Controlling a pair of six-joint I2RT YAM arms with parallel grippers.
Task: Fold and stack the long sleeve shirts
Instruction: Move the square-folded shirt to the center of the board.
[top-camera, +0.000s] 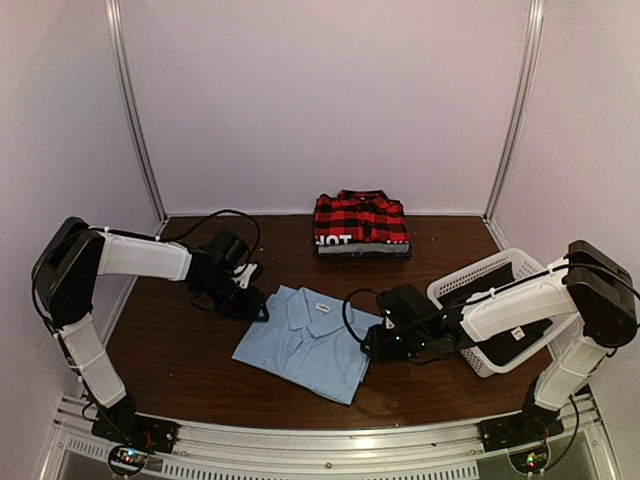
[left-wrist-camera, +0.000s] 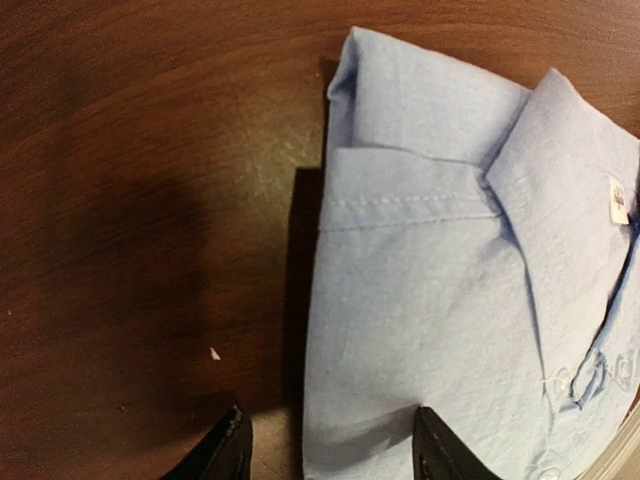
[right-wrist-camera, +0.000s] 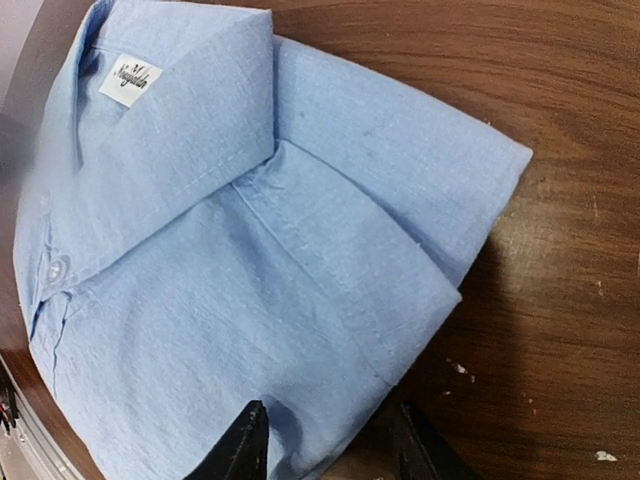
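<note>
My folded light blue cloth shirt (top-camera: 305, 340) lies between left claw (left-wrist-camera: 332, 440), open astride its left edge, and right claw (right-wrist-camera: 330, 440), half-closed, grip unclear.

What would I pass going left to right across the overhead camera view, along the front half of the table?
Left gripper → light blue shirt → right gripper → white basket. The plaid shirt sits farther back, overlapping the blue one's span, so it's left out.

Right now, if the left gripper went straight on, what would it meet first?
Probably the blue shirt: the left gripper, open, straddles its side edge, half over cloth, half over table. Depth is unclear.
</note>
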